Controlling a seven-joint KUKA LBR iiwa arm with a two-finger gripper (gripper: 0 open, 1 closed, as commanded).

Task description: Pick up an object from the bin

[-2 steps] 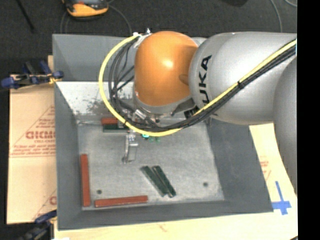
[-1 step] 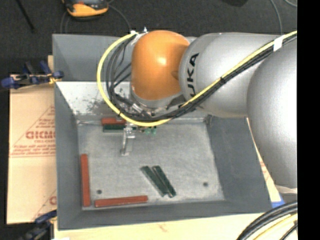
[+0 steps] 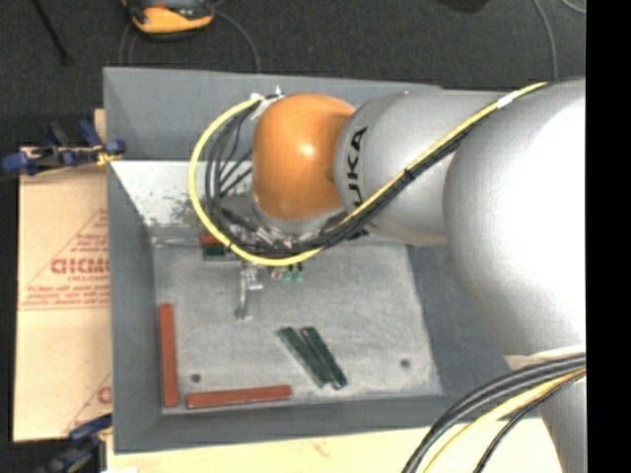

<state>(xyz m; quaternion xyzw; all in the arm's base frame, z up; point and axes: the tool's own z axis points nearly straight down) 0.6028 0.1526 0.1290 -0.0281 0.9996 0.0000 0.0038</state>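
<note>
dark green sticks [image 3: 314, 356], two side by side, lie on the bin [image 3: 380, 308] floor at 5 o'clock of the claw [image 3: 245, 302], apart from it. one red bar [image 3: 168, 353] lines the floor's 8 o'clock edge, and a second red bar [image 3: 240, 396] lines its 6 o'clock edge. whether the claw is apart or together cannot be told.

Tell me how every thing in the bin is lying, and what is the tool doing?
tool: low over a bare patch of floor; open or shut, cannot tell.
left red bar: flat along the left wall.
front red bar: flat along the front wall.
two dark green bars: flat, side by side, slanted.
red and green piece: partly hidden under the arm.
</note>
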